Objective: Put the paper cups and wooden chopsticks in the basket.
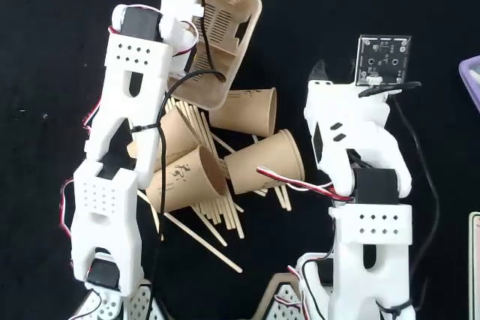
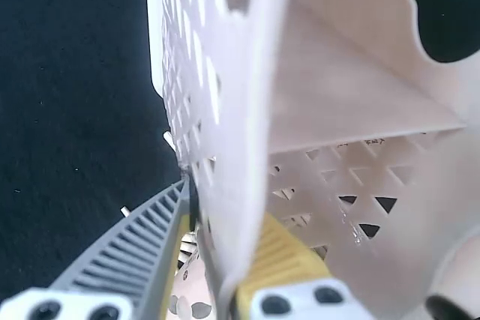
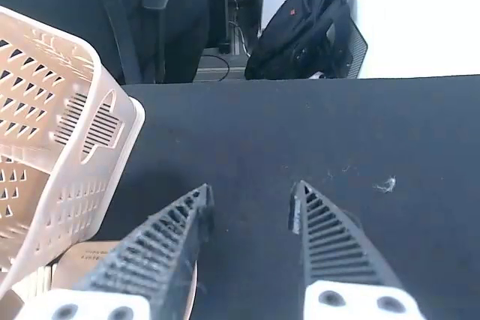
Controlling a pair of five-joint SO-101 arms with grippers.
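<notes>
Left gripper (image 2: pixel 215 213) clamps the tilted basket (image 1: pixel 227 26) by its wall. Cups (image 1: pixel 244 112) lie sideways against the basket, over chopsticks (image 1: pixel 218 209). Right gripper (image 3: pixel 251 198) hangs beside it, jaws apart.

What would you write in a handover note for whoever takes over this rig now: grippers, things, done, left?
Left gripper: shut on the wall of the basket, which is tipped.
Right gripper: open, empty, over the table.
Four paper cups and the chopsticks lie piled on the table beside the basket.
Done: nothing seen in the basket yet.
Left: all cups and chopsticks.
</notes>
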